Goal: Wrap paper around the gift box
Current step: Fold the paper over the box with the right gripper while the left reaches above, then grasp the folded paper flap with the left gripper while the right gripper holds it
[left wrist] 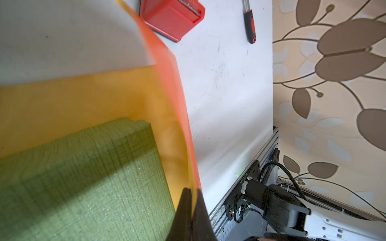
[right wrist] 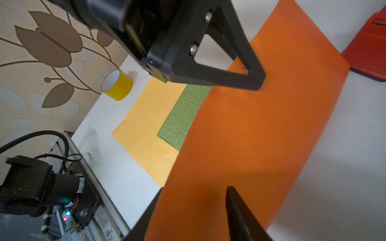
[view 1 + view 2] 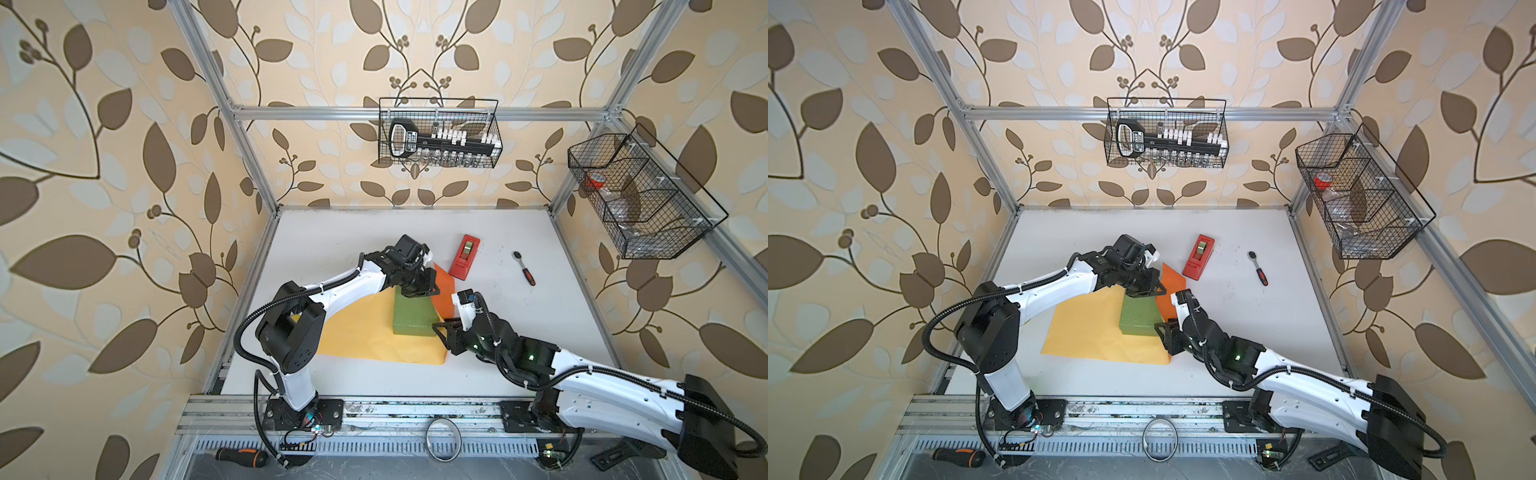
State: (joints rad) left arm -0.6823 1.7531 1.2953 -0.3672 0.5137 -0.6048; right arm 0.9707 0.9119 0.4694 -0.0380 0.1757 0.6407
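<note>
The green gift box (image 3: 415,318) (image 3: 1140,320) lies on the pale yellow-orange paper (image 3: 365,332) at the table's middle. The paper's right part stands up beside the box as a glossy orange flap (image 3: 444,286) (image 2: 261,135). My left gripper (image 3: 435,290) (image 1: 191,189) is shut on that flap's far edge, above the box's far end. At the box's near right corner my right gripper (image 3: 436,325) (image 2: 195,187) is open. The flap's near edge passes between its fingers, one finger hidden behind the sheet. In the left wrist view the gift box (image 1: 83,177) sits just beside the pinched paper (image 1: 62,100).
A red tape dispenser (image 3: 464,256) and a ratchet wrench (image 3: 524,268) lie behind and right of the paper. A yellow tape roll (image 2: 118,84) stands near the left wall. Wire baskets (image 3: 438,133) (image 3: 640,195) hang on the back and right frames. A screwdriver (image 3: 241,456) rests on the front rail.
</note>
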